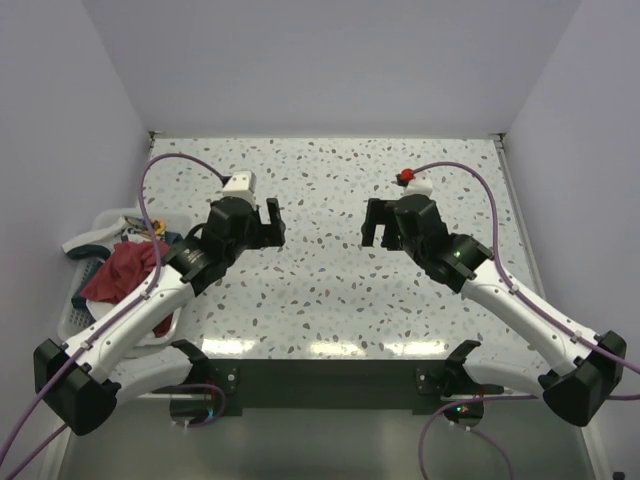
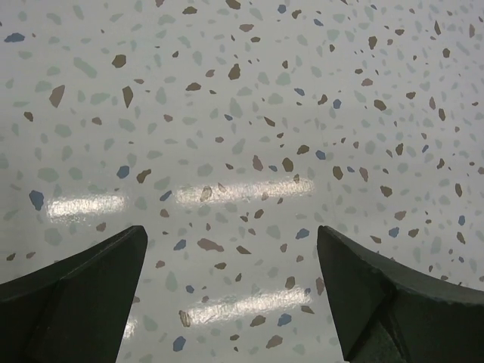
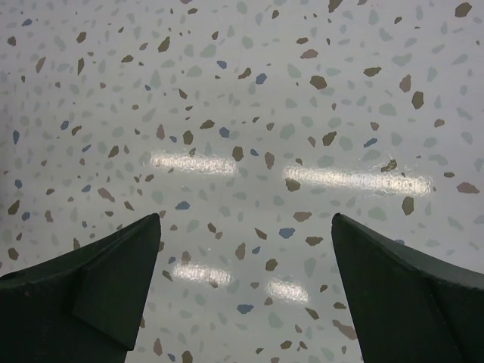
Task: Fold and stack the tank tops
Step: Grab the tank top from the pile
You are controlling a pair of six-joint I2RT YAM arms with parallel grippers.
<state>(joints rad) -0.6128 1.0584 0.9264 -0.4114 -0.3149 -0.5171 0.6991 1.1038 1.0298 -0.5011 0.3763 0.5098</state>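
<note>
A crumpled dark red tank top [image 1: 122, 272] lies in a white basket [image 1: 82, 305] at the table's left edge, partly hidden by the left arm. A white tank top with navy trim [image 1: 97, 238] pokes out behind it in the same basket. My left gripper [image 1: 268, 222] hovers open over the speckled tabletop, well right of the basket, with nothing between its fingers [image 2: 83, 295]. Facing it across the table's middle, my right gripper [image 1: 374, 225] also stands open and empty. Both wrist views show only bare tabletop between the dark fingers [image 3: 91, 291].
The speckled table [image 1: 320, 290] is walled by white panels at the back and both sides. The basket hangs at the left edge beside the left arm. Purple cables loop over both arms.
</note>
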